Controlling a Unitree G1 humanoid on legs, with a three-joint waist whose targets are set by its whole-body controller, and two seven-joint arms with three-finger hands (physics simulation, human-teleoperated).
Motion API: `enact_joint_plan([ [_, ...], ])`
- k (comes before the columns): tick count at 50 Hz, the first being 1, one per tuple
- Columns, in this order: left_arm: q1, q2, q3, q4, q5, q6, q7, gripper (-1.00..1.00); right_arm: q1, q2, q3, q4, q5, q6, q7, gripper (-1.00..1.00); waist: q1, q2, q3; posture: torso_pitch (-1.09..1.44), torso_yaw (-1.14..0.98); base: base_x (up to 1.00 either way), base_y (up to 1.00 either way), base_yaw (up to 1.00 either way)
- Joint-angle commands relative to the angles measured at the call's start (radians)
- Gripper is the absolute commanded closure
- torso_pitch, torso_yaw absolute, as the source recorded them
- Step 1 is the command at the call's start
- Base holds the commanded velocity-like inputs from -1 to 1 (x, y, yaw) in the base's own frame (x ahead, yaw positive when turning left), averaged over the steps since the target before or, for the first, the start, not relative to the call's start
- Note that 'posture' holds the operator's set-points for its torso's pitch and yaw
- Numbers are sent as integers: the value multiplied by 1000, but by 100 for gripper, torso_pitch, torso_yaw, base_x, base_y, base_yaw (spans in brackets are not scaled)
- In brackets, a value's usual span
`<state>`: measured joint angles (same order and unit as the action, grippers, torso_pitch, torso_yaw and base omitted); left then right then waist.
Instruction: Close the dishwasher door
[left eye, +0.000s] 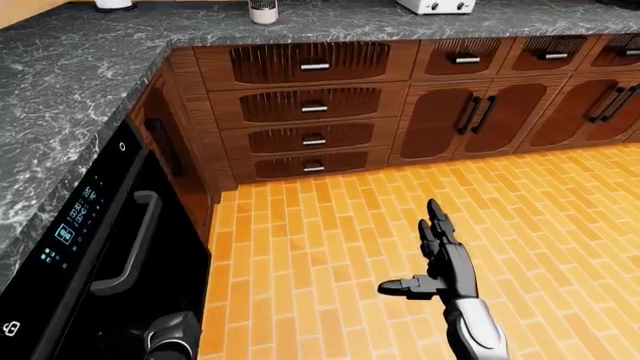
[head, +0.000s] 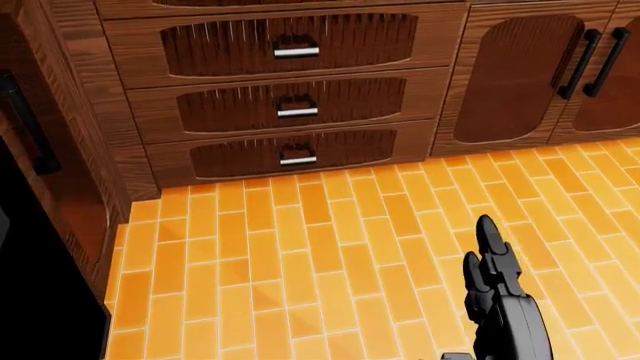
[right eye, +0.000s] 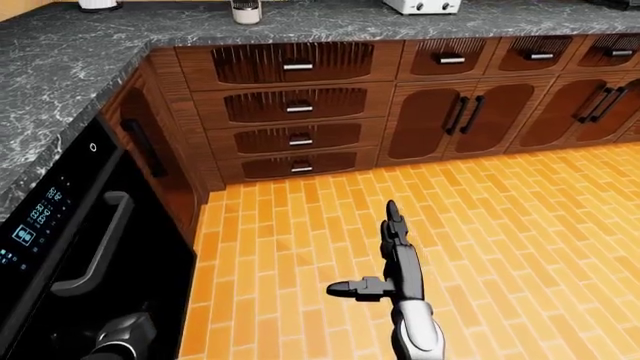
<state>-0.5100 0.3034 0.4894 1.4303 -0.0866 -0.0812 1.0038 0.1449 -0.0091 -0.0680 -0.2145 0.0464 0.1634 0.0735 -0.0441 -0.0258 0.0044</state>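
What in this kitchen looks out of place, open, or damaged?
Nothing stands out. The dishwasher door looks upright, about flush with the cabinets, and the drawers are shut. The left robot hand is low beside the door; the right robot hand hangs open above the floor.

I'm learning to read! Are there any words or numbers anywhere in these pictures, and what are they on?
No words or numbers can be read.
Dishwasher door: small blue-white lit signs on its control strip, too small to read.
Same door, lower end of the strip: one white mark, too small to read.
Drawers, countertop, floor: no writing.
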Motion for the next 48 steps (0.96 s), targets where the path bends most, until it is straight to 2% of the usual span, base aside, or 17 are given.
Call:
enact_joint_plan([
  [1,-15,66,0,-51,22,-58,84,-100,-15,-3,-4,-38,3,-32,0,-100,12,19,-19,0,0,0,0,0],
  [25,14,112,33,-50,-28,-41,92,-100,-11,-4,-9,-43,6,-31,4,-100,0,42,-15,0,0,0,0,0],
  [48,47,122,52,-49,-28,-40,114,-100,-12,-4,-10,-39,8,-35,4,-100,-13,49,-14,0,0,0,0,0],
])
